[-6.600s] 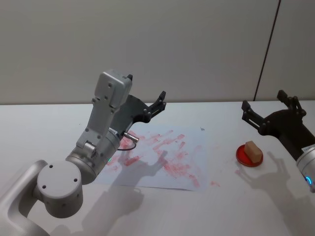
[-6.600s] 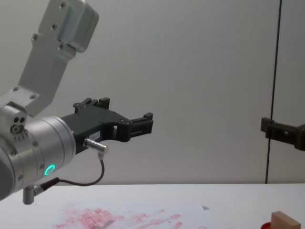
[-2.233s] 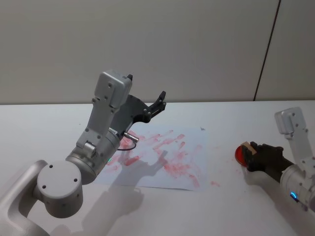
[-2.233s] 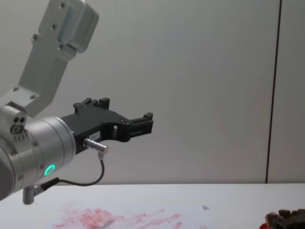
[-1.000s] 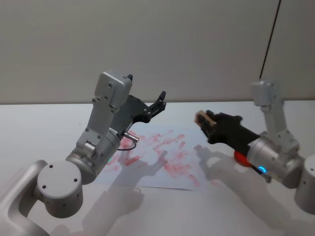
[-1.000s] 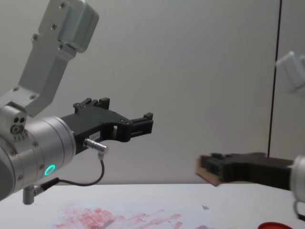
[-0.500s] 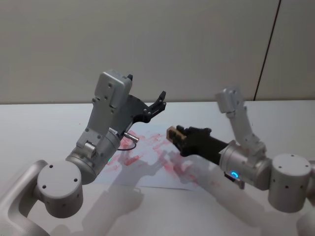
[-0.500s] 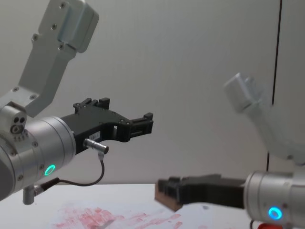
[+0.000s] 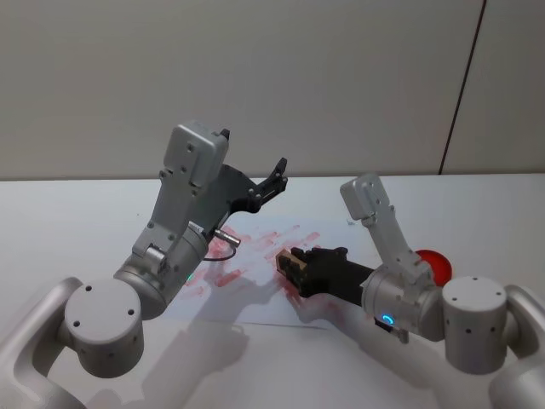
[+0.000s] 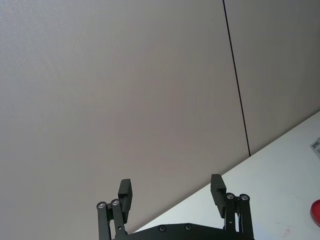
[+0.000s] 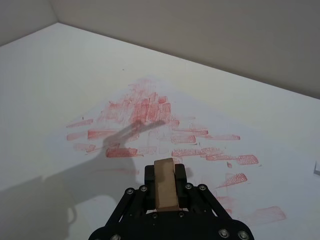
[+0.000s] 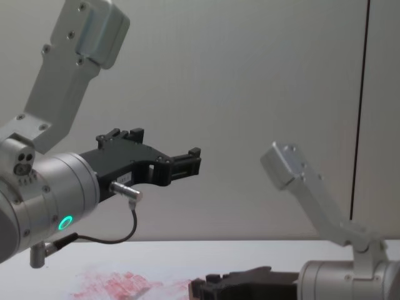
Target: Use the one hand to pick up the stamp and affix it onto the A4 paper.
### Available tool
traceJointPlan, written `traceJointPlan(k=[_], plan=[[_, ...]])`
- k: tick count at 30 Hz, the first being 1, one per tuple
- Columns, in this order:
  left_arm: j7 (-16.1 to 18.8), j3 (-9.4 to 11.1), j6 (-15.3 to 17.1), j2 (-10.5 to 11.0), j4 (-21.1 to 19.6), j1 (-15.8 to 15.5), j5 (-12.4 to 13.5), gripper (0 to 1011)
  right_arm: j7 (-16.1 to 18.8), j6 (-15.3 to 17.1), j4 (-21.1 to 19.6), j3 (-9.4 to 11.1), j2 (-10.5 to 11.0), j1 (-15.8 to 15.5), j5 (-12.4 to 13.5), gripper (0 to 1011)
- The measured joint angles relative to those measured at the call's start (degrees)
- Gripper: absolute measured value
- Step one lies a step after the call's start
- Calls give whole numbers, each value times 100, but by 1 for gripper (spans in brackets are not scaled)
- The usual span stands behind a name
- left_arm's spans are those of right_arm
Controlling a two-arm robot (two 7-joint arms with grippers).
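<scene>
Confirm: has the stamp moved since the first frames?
Yes. The stamp left the red ink pad and went left; the right claw now holds it low over the A4 paper.

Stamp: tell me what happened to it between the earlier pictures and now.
The right end effector closed on the stamp at the red round pad, lifted it, carried it left and lowered it onto or just above the A4 paper. The left end effector stayed raised and open; paper and pad did not move.
</scene>
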Motion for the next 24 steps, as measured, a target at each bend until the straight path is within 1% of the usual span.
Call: traceJointPlan(k=[7,12,19,24], plan=[[0,0,0,0,0,0,0,1002,53,-63,269,-51,-51,88,-147,224],[0,0,0,0,0,0,0,1001,67,-87,367,-68,-72,125,-195,225],[0,0,0,0,0,0,0,1001,51,-79,410,-85,-86,134,-197,224],[0,0,0,0,0,0,0,1001,0,-76,413,-94,-93,126,-133,225]])
